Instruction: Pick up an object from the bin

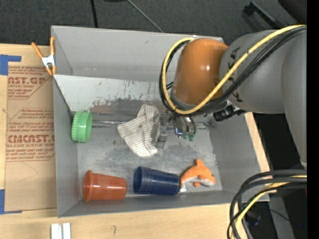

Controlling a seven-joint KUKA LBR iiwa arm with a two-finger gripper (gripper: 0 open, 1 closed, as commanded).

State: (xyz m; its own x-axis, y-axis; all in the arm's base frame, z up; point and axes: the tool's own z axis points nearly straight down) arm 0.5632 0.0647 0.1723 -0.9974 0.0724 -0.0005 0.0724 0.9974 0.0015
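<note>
One gripper [162, 133] seemingly touches the crumpled striped cloth [135, 135].

Two cups are counted, an orange cup [103, 185] and a dark blue cup [156, 180]; one striped cloth [139, 133], one green lid [81, 126], one orange toy fish [198, 174].

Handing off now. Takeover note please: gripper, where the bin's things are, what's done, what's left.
Gripper: low in mid-bin, at the right edge of the crumpled white striped cloth; no grasp seen.
Things: green lid by left wall; orange cup, dark blue cup and orange toy fish lying along the view's bottom wall.
Done: nothing lifted. Left: grasp one thing, raise it.
</note>
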